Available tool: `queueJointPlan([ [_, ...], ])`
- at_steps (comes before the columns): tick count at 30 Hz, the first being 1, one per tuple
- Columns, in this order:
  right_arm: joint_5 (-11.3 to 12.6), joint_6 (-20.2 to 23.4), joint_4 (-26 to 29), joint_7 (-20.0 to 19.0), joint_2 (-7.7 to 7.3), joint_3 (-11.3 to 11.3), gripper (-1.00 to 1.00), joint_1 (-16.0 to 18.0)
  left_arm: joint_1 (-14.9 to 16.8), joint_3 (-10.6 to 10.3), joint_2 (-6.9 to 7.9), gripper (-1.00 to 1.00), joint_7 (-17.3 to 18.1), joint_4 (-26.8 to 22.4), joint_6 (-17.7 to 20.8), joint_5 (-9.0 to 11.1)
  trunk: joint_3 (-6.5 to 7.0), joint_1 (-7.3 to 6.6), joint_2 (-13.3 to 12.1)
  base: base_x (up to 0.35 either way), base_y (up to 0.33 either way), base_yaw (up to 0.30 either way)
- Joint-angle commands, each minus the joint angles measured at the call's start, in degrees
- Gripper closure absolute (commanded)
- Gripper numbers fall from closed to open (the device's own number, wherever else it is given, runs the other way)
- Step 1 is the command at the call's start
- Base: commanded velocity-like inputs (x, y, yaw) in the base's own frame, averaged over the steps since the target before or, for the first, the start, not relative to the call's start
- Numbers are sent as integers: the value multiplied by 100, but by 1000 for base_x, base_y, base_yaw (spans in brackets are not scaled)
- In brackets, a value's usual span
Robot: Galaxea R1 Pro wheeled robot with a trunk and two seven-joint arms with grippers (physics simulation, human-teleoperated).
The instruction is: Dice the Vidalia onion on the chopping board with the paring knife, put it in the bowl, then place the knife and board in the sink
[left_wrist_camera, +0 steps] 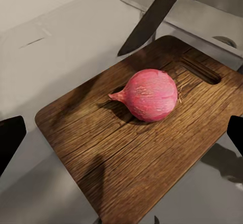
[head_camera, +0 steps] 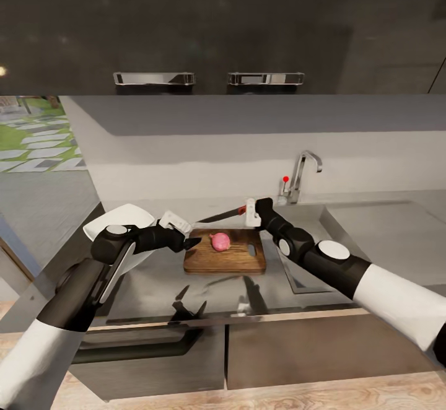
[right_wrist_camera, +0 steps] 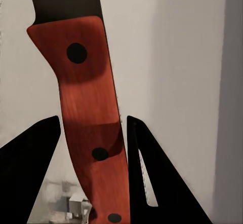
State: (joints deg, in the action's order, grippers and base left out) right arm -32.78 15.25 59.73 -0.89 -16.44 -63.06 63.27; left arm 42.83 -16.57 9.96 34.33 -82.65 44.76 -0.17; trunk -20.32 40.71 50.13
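Note:
The pink-red Vidalia onion (head_camera: 219, 241) (left_wrist_camera: 150, 95) lies whole on the wooden chopping board (head_camera: 225, 258) (left_wrist_camera: 126, 153), which rests on the grey countertop (head_camera: 155, 280). My right gripper (head_camera: 252, 212) (right_wrist_camera: 93, 153) is shut on the orange-red handle of the paring knife (head_camera: 217, 216) (right_wrist_camera: 88, 107). Its dark blade (left_wrist_camera: 152, 19) hangs in the air beyond the onion, pointing toward the left arm. At the board's left end my left gripper (head_camera: 193, 242) (left_wrist_camera: 121, 138) is open, low and aimed at the onion. The white bowl (head_camera: 121, 219) stands at the left, partly behind my left arm. The sink (head_camera: 313, 218) is right of the board.
A chrome tap (head_camera: 303, 174) with a red knob (head_camera: 285, 179) stands behind the sink, whose drainboard (head_camera: 384, 236) stretches right. Dark upper cabinets (head_camera: 210, 26) hang overhead. The countertop ends at a pale front edge (head_camera: 248, 318) over dark lower cabinets.

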Motion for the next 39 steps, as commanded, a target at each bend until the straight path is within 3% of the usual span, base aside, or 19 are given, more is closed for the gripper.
queueJointPlan([
  [1, -61, 43, -13, -8, -3, -15, 100, 9, 6, -4, 4, -100, 13, -6, 33, -2, -8, 1, 6, 0, 0, 0],
  [20, -68, -5, -456, 67, -44, 54, 100, 9, 6, 11, 50, -100, 13, 39, 36, -1, -8, 1, 6, 0, 0, 0],
  [22, -69, -13, -467, 69, -48, 51, 100, 9, 6, 44, 84, -100, 13, 65, 64, 3, -8, 1, 6, 0, 0, 0],
  [23, -70, -22, -475, 71, -50, 49, 100, 9, 6, 147, 250, -100, 13, 94, 162, 6, -8, 1, 6, 0, 0, 0],
  [28, -70, -147, -479, 71, -62, 48, 100, 10, 6, 256, 410, -100, 13, 107, 228, 8, -8, 1, 6, 0, 0, 0],
  [39, -70, -315, -478, 72, -83, 29, 100, 9, 6, 277, 455, -100, 13, 89, 234, 8, -8, 1, 6, 0, 0, 0],
])
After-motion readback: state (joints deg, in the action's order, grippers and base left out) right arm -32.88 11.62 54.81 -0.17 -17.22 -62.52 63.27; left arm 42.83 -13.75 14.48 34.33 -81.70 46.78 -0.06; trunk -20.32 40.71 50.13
